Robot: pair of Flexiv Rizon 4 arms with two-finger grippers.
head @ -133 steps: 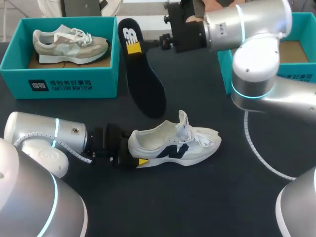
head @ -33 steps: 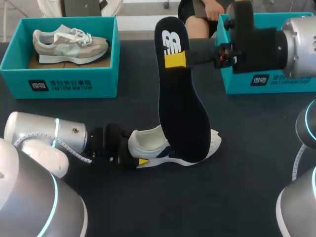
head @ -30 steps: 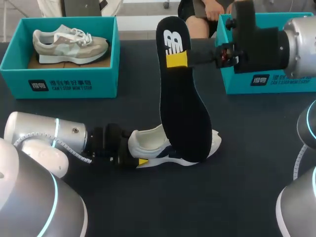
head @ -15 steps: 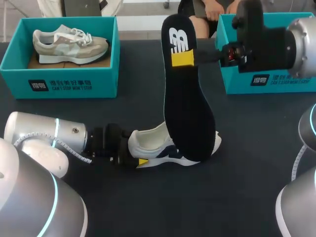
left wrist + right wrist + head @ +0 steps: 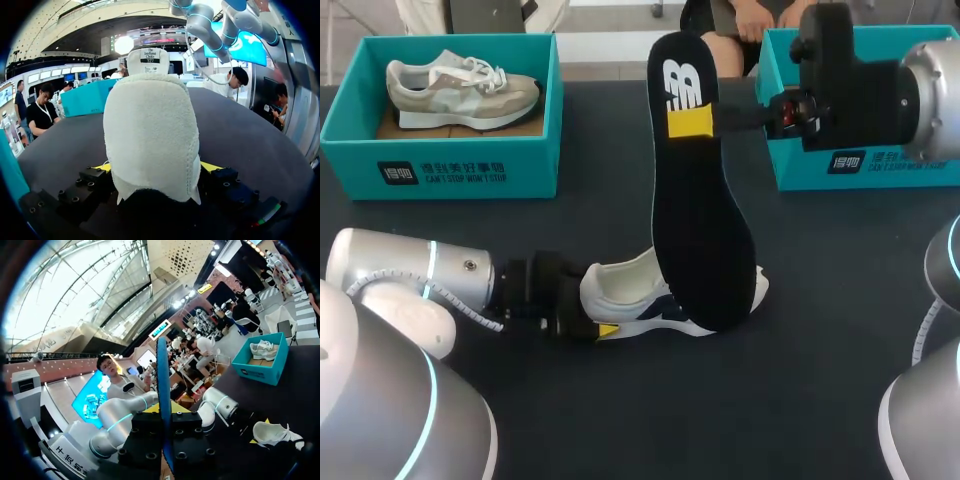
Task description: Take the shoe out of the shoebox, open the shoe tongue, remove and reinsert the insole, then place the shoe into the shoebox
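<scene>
A white shoe with a navy logo lies on its sole on the black table, heel toward my left arm. My left gripper is open at that heel, and the fleecy heel fills the space between its yellow tips. A black insole with a white logo hangs above the shoe, toe end down over the laces. My right gripper is shut on the insole's heel end. In the right wrist view the insole shows edge-on between the fingers, with the shoe far below.
A teal shoebox at the back left holds a beige shoe. A second teal box stands at the back right, mostly behind my right arm. My left arm lies low along the table's front left.
My right gripper has carried the insole from behind the shoe to above it, then a little further right. My left gripper's fingers have spread slightly at the heel.
</scene>
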